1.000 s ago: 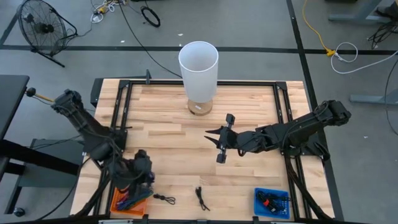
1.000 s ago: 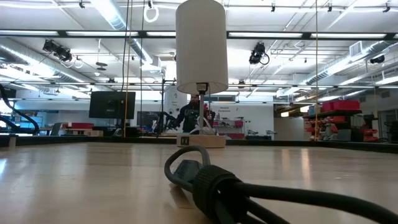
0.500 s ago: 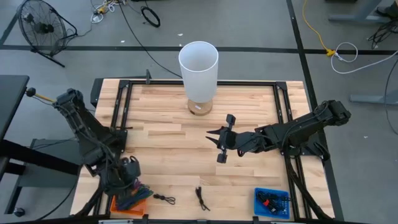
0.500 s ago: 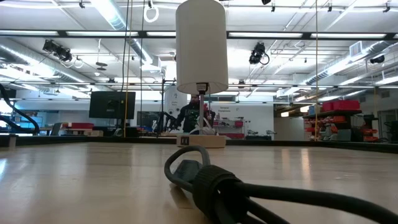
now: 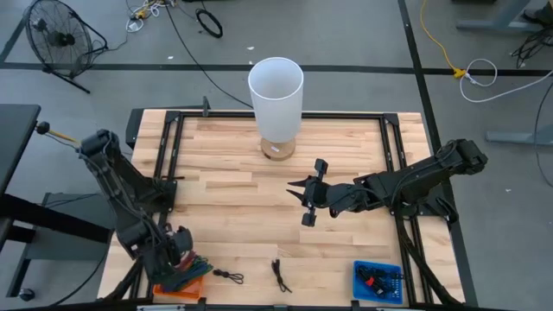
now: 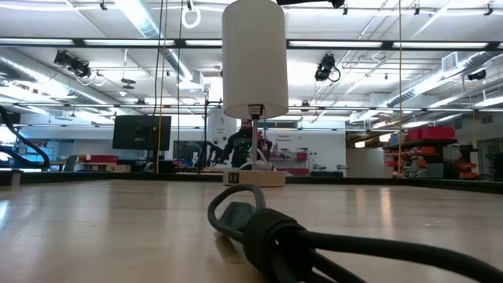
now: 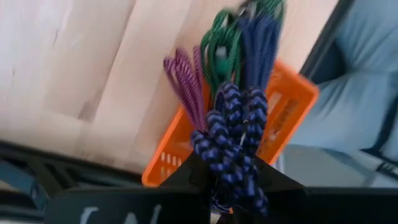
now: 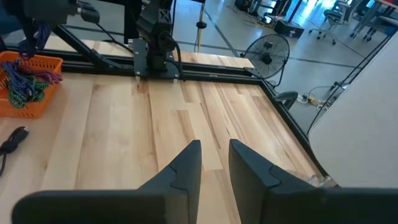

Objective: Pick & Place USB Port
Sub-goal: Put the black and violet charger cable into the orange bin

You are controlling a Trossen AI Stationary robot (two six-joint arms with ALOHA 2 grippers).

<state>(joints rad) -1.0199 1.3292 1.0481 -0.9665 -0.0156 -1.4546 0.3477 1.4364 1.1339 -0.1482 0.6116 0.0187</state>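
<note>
Left wrist view: pinching a blue cable in the left gripper, just above the basket at the table's front-left corner. Waiting mid-table with the right gripper, slightly parted, empty. Risking a snag: dragging the tangled purple cable along, or tipping the basket.

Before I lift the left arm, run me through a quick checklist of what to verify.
1. left gripper shut on the blue braided cable: ok.
2. Purple cable and green cable free of that bundle: cannot tell.
3. Orange basket sitting at the table's front left corner: ok.
4. right gripper empty, hovering mid-table: ok.
5. White cylinder clear of both arms: ok.
</note>
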